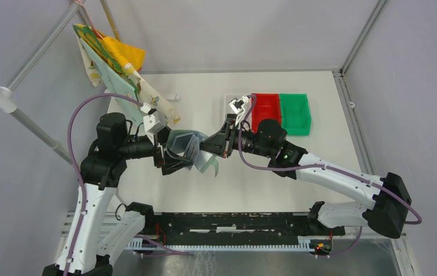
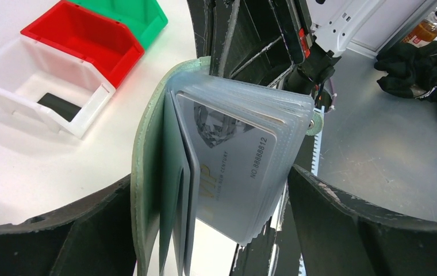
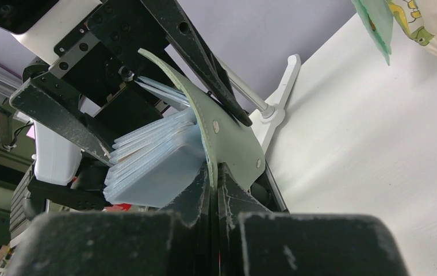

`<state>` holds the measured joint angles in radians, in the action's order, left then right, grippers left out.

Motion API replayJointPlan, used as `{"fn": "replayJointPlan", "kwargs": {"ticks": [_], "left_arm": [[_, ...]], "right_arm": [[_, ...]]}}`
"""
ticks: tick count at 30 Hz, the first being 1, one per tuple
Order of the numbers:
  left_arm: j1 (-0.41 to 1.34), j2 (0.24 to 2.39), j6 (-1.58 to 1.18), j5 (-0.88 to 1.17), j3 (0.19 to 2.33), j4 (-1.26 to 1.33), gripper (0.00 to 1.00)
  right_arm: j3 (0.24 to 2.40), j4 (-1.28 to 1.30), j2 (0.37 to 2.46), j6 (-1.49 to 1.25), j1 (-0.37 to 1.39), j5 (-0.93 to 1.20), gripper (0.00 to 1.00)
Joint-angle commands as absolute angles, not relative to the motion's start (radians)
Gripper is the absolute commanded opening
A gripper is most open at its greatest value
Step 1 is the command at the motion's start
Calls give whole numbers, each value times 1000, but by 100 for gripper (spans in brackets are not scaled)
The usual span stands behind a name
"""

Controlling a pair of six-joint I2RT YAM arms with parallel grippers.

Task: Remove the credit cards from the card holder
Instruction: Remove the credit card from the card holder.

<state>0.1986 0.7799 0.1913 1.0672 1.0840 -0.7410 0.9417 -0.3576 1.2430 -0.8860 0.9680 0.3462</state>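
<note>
The grey-green folding card holder [image 2: 147, 167] was held above the white bench [image 2: 9, 167]. The right fingers [image 3: 236, 198] were clamped on its cover; the left fingers [image 2: 354, 224] stood wide, straddling its clear sleeves [image 2: 296, 109], one containing a silvery-white card [image 2: 233, 155].

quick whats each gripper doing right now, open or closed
left gripper: open wide, jaws either side of the card holder, firm grip cannot be told
right gripper: closed, pinching the card holder's green cover
</note>
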Motion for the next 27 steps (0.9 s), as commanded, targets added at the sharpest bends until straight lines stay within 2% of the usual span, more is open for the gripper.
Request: {"fn": "replayJointPlan", "kwargs": {"ticks": [1, 15, 27], "left_arm": [[198, 766, 139, 1076, 1079, -680, 91], [199, 758, 105, 880, 1066, -621, 87], [200, 746, 83, 814, 1059, -593, 85]], "right_arm": [[976, -464, 1208, -907, 973, 338, 0], [965, -469, 1200, -909, 972, 340, 0], [950, -489, 1194, -914, 972, 348, 0]]}}
